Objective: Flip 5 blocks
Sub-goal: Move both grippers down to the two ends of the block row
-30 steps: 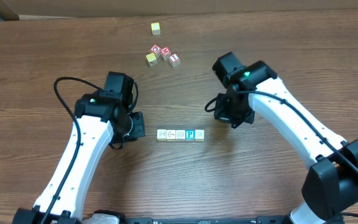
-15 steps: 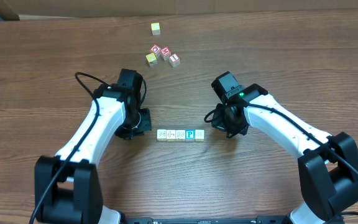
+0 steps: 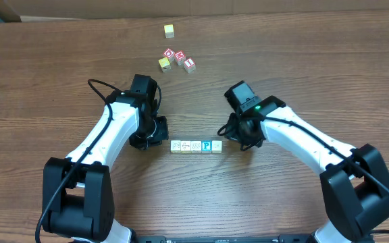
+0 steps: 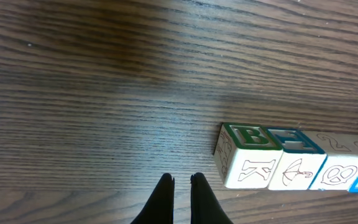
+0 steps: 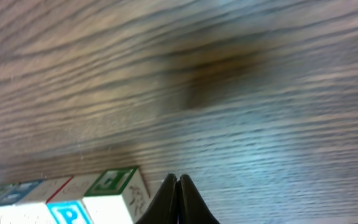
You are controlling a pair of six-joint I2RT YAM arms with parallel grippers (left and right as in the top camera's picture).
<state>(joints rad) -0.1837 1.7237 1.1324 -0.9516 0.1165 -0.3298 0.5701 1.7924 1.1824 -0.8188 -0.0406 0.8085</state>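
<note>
Wooden and pale, the five blocks sit in a tight row near the middle of the table, face against face, with the blue "P" block fourth from the robot's left. The row's long axis runs side to side, along the line between the two arms, so each end of it faces one gripper.

The left gripper has its fingers drawn together with only a hairline between them, and it holds nothing. In its wrist view the left end block lies off to the right of the tips, near but apart, with bare wood between. The right gripper is also pinched together and empty. Its wrist view puts the right end block just beside the tips, on their left. It looks the closer of the two, though I cannot tell whether it touches.

Neighbours hem in every block along the row, so a tip-over looks easiest across it, toward the far or near side, where open wood lies on both flanks. The red-and-white cubes and yellow cubes sit well apart toward the far edge, out of the way. No table edge is near the row.
</note>
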